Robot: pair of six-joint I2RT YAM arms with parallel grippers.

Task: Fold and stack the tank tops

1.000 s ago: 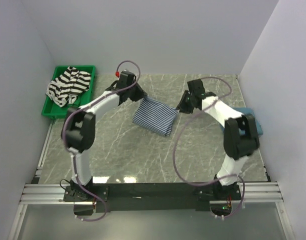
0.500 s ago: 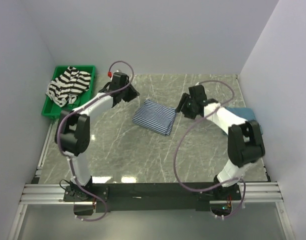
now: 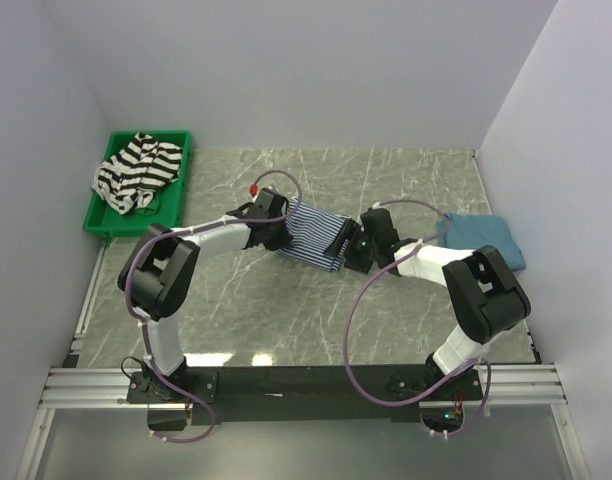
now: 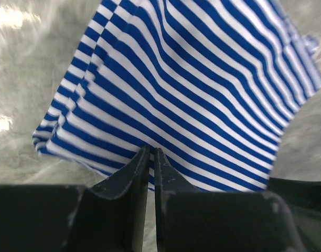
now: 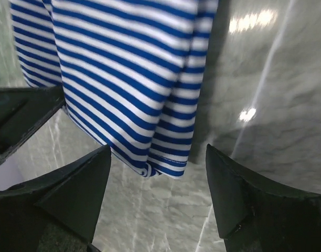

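While the marble tabletop (image 3: 286, 330) takes up most of the view, the action is right in the middle of it. Far left there's a green bin (image 3: 104, 224) with the wide black-and-white tank top (image 3: 136, 172) heaped in it, not folded yet. The teal tank top (image 3: 483, 238) sits folded at the right edge. The thin-striped tank top (image 3: 311, 235) lies flat mid-tabletop as a folded rectangle, with a claw at each end.

The left claw (image 4: 151, 155) has its fingers pressed nearly together, tips right at the hem. Can't tell if any cloth is actually caught. The right claw (image 5: 158, 152) is spread wide, hanging over the opposite corner with nothing in it.

My guess is it's getting a grip to fold again or carry it over to the teal one. To do it well, both claws should bite through all the layers at the edge, not just the top one. Then lift evenly so the fold doesn't fall open, and keep the cloth taut between them.
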